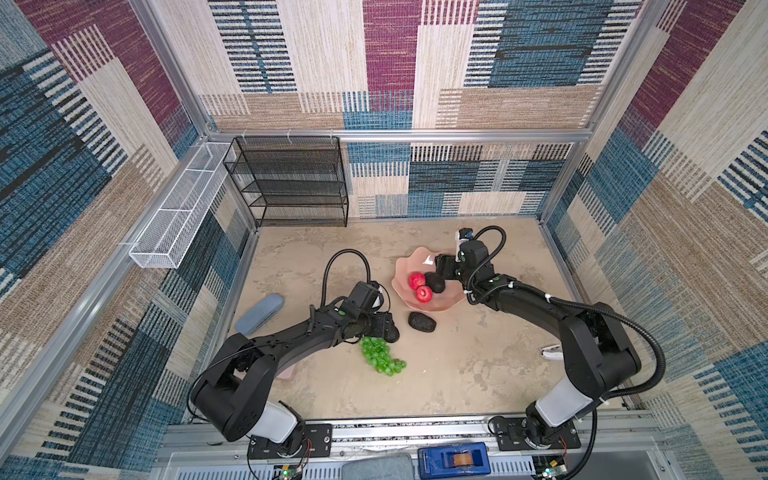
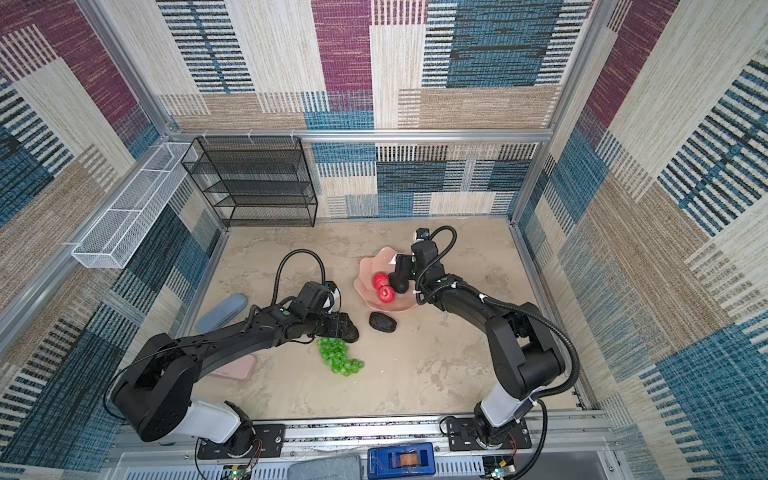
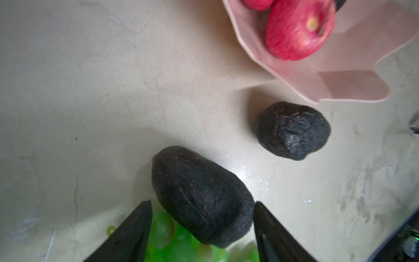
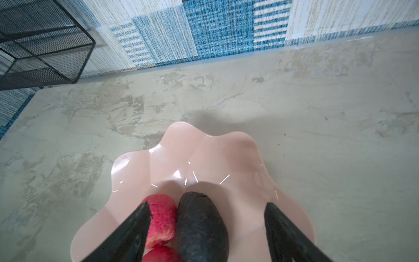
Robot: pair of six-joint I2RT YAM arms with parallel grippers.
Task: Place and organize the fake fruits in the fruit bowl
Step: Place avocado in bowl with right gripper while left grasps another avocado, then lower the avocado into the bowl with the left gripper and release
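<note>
The pale pink fruit bowl (image 1: 417, 255) (image 2: 368, 266) (image 4: 204, 147) holds two red fruits (image 1: 416, 280) (image 1: 424, 294) (image 4: 163, 217) and one dark avocado (image 1: 435, 282) (image 4: 201, 226). My right gripper (image 1: 439, 270) (image 4: 207, 204) hangs open over that avocado, with a gap on both sides. A second avocado (image 1: 422, 322) (image 3: 292, 130) lies on the table just in front of the bowl. My left gripper (image 1: 390, 329) (image 3: 201, 202) straddles a third avocado (image 3: 199, 197), which rests partly on the green grapes (image 1: 380, 355) (image 3: 179, 249). Its jaws stand open, with a gap beside one finger.
A grey-blue case (image 1: 259, 313) lies at the left. A flat pink case (image 2: 237, 368) is partly under my left arm. A black wire rack (image 1: 291, 183) stands at the back left beside a white mesh basket (image 1: 178, 216). A small white object (image 1: 550, 353) is near my right arm.
</note>
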